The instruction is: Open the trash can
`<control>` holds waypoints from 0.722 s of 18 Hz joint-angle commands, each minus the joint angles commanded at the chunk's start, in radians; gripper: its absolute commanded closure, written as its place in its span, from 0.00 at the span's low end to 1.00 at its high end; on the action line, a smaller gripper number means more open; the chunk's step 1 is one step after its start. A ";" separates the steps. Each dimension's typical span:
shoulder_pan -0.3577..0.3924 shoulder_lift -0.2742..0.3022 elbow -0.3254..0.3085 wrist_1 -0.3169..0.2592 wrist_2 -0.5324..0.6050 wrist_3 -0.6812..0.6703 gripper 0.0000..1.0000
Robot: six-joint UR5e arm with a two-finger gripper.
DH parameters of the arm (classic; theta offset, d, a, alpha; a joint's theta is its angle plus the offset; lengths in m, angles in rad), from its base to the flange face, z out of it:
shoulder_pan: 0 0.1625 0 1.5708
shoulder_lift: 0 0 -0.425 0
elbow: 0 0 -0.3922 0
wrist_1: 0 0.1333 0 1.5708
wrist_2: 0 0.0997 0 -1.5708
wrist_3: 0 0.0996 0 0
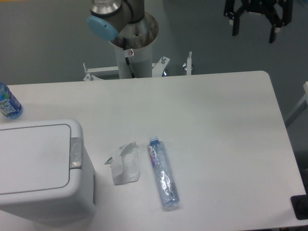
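The trash can (41, 166) is a large white boxy bin at the front left of the table. Its flat lid is shut, and a small grey push-button latch (75, 153) sits on the lid's right edge. My gripper (254, 28) is black and hangs at the top right, above and beyond the table's far edge, far from the trash can. Its two fingers point down and stand apart, open and empty.
A crushed clear plastic bottle (163, 173) lies on the table right of the bin, with a crumpled white wrapper (124, 163) between them. A blue bottle (7, 102) stands at the left edge. The arm's base column (132, 43) rises behind the table.
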 joint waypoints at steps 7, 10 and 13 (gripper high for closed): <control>-0.023 -0.038 0.015 0.006 0.002 -0.112 0.00; -0.101 -0.109 0.061 0.072 0.011 -0.236 0.00; -0.161 -0.143 0.072 0.133 0.035 -0.388 0.00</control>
